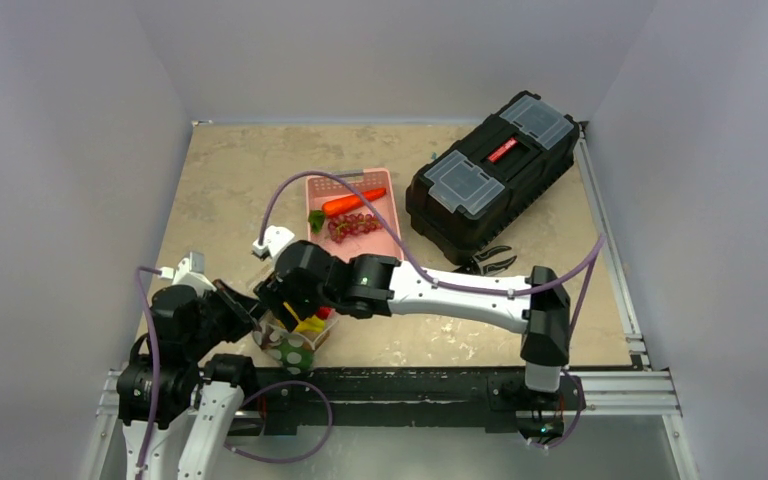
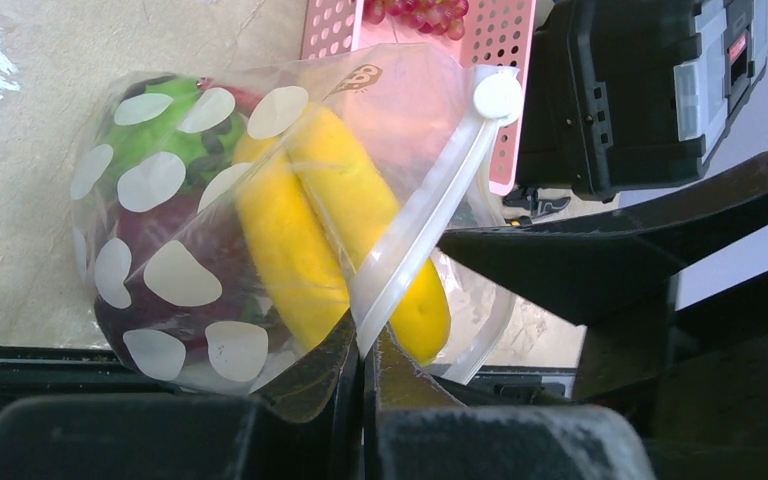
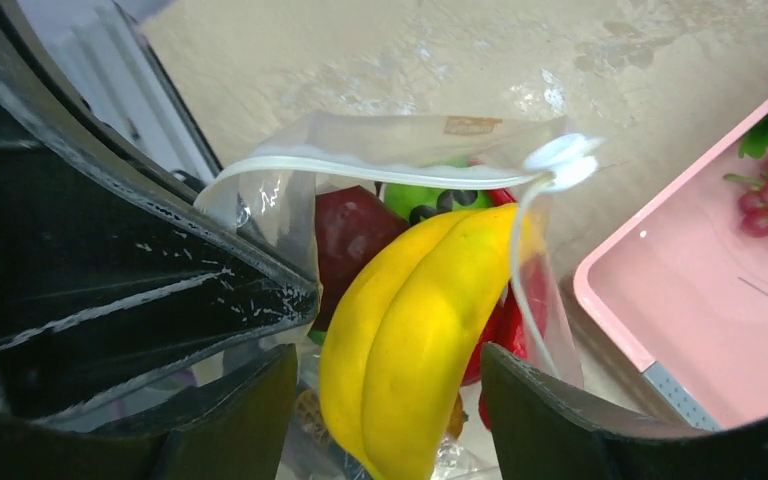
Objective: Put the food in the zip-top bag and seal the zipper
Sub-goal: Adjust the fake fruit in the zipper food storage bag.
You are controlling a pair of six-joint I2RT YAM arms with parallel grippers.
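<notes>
The zip-top bag (image 2: 190, 250) stands at the near left of the table (image 1: 220, 180), just to the near side of the pink basket (image 3: 690, 320). The left gripper (image 2: 363, 345) is fully closed, pinching the bag's edge at the mouth beside the zipper (image 3: 380, 170). The white slider (image 3: 560, 160) sits at the end of the strip nearest the basket, and the mouth gapes open.

A yellow banana bunch (image 3: 410, 310) pokes up out of the mouth. Lower in the bag lie a green piece (image 3: 420, 200) and a dark red piece (image 3: 355, 235).

The right gripper (image 3: 388, 365) hangs over the mouth with its jaws well apart, one on each side of the banana bunch. The jaw nearer the left gripper shows a gap to the fruit. Whether the other touches it I cannot tell.

The carrot (image 1: 353, 203) and the grapes (image 1: 353, 227) lie in the basket. A black toolbox (image 1: 490, 175) sits at the far right, well apart from the bag.
</notes>
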